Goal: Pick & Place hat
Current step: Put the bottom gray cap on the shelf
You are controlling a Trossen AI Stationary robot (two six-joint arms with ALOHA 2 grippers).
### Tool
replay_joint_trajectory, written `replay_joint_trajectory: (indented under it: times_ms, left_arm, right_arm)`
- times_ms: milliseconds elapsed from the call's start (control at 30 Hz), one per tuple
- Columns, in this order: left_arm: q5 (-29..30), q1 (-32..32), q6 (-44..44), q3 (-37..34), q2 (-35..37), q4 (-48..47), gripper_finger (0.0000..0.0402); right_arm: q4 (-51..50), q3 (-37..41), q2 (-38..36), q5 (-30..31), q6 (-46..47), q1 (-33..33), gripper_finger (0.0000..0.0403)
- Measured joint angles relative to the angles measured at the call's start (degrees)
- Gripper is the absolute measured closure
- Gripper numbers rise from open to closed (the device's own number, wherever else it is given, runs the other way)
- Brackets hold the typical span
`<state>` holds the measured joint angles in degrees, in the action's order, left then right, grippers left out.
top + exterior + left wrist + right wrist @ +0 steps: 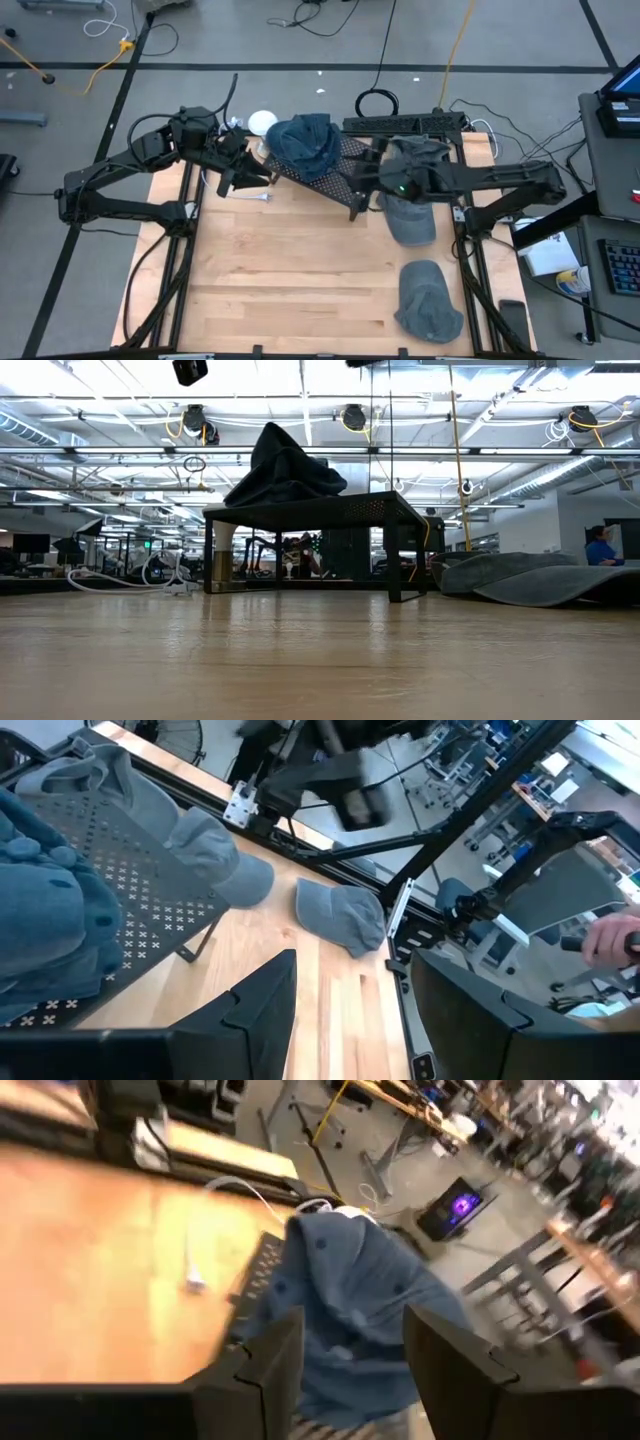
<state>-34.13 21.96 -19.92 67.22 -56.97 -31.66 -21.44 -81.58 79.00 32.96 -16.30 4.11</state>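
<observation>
Wooden planks make up the table (300, 270), and we see most of its near half bare, with black frame rails running along its left and right edges. At the far edge stands a low black perforated rack (335, 165) on thin legs. A blue hat (303, 143) sits bunched on top of the rack, toward its left end. Another grey hat (410, 215) lies flat on the wood just right of the rack, partly under the right arm, and a third grey hat (430, 300) lies near the right edge, closer to us, well apart from the others. A white cable (255, 195) lies on the wood left of the rack.

We see the left gripper (240, 172) reaching in from the left, raised off the wood just beside the rack's left end, its jaws spread and holding nothing. The right gripper (362, 180) stretches in from the right, level with the rack's right end, pointing toward the blue hat; its jaws are also spread and empty. From the right wrist, the blue hat shows just beyond the dark fingers (265, 1360), not touching them.
</observation>
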Motion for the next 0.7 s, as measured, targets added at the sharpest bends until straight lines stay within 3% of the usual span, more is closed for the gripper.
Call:
replay_joint_trajectory:
  times_ms: [167, 300, 467, 700]
  left_arm:
    - [0.81, 0.0, 0.18, 0.0, 0.0, 0.28, 0.0199]
    - [2.71, 0.02, 0.26, 0.0, 0.0, 0.33, 0.0199]
    - [4.34, 0.01, 0.31, 0.0, 0.0, 0.36, 0.0199]
    - [4.85, 0.0, -1.32, 0.0, 0.0, 0.42, 0.0199]
  right_arm:
    - [-5.75, 0.0, -2.78, 1.8, 18.54, 4.92, 0.0236]
    - [-12.87, 0.0, -5.0, -1.24, 36.41, 7.07, 0.0236]
    - [-24.22, 0.0, -7.68, -16.88, 51.95, 6.59, 0.0236]
    - [-34.59, 0.0, -11.03, -39.67, 51.62, 4.86, 0.0236]
